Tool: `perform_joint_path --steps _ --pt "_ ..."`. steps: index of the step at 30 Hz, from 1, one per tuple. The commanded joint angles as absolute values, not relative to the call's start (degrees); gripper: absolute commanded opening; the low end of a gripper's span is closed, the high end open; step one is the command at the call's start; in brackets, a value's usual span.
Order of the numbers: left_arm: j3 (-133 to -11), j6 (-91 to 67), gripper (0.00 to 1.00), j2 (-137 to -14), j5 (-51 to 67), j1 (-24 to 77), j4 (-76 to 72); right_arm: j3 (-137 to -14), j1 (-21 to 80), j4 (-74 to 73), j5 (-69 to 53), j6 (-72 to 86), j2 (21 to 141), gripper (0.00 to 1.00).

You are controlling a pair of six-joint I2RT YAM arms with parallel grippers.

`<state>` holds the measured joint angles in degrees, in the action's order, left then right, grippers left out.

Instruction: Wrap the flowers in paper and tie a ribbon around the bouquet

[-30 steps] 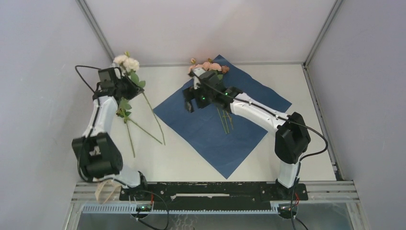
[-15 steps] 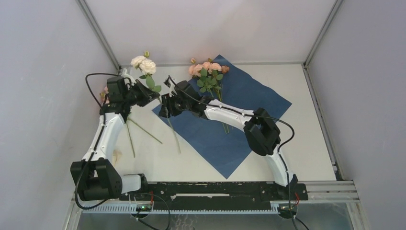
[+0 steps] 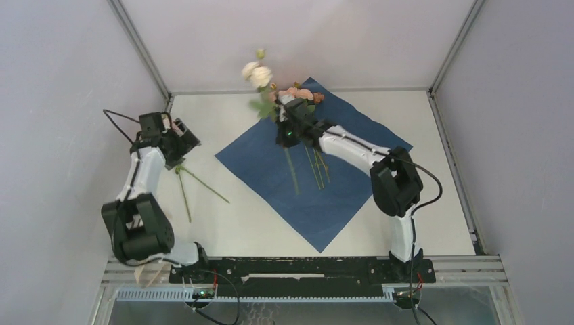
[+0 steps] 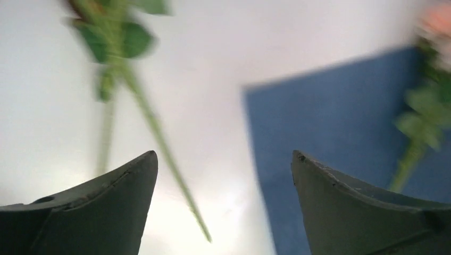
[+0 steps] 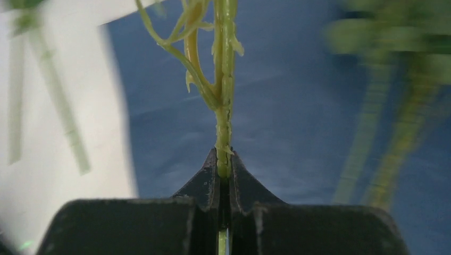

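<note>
My right gripper (image 3: 287, 123) is shut on the green stem (image 5: 223, 106) of a cream rose sprig. Its blooms (image 3: 257, 73) stand high above the back corner of the blue paper (image 3: 311, 162), and the stem's tail hangs down over the sheet. Pink and peach roses (image 3: 298, 95) lie on the paper beside it, stems pointing toward me. My left gripper (image 3: 180, 139) is open and empty, over the table at the left. Below it lie two more thin stems (image 4: 154, 133) with leaves. In the right wrist view the jaws (image 5: 223, 159) pinch the stem over the paper (image 5: 287, 117).
The loose stems (image 3: 200, 184) lie on the white table between the left arm and the paper's left corner. A beige strip (image 3: 143, 269), apparently the ribbon, hangs by the left arm's base. Grey walls close in the table at the left, back and right.
The left gripper opened and let go of the cream rose sprig, then drew back to the left. The right gripper shut on the stem and carried it right, over the paper.
</note>
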<state>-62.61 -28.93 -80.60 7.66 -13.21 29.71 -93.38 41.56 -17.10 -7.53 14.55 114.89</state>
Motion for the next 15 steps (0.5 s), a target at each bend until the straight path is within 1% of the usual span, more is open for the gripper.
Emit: perform_joint_path --steps 1,5,8,9,10,11,13,14,15 --pt "-68.52 -24.10 1.00 -89.81 -6.20 -19.70 31.32 -97.82 35.51 -28.47 6.96 4.42 113.32 0.00" --pt "-76.43 -26.07 1.00 -101.28 -7.20 -23.24 33.63 -100.80 32.92 -32.14 10.98 1.69 116.68 0.00" --pt "-81.96 -27.51 0.99 -107.80 -7.13 -24.38 34.95 -103.45 31.34 -34.76 11.70 1.46 119.83 0.00" --pt "-82.82 -27.73 0.99 -109.14 -6.81 -24.42 34.87 -103.94 31.02 -35.10 11.58 1.31 120.68 0.03" --pt "-83.60 -27.93 0.97 -110.44 -6.16 -24.40 34.63 -104.22 30.68 -35.29 11.31 0.99 121.53 0.09" --pt "-84.14 -28.17 0.96 -111.46 -5.55 -24.41 34.49 -104.62 30.40 -35.59 11.16 0.87 122.24 0.19" --pt "-85.24 -28.69 0.93 -113.37 -4.09 -24.44 34.10 -106.12 30.05 -36.74 11.08 0.84 123.93 0.46" --pt "-85.86 -28.78 0.90 -114.18 -3.39 -24.43 34.12 -107.13 29.98 -37.74 11.12 1.15 124.75 0.58" --pt "-86.35 -29.01 0.88 -115.00 -3.02 -24.41 34.23 -107.93 29.96 -38.61 11.34 1.69 125.19 0.64"
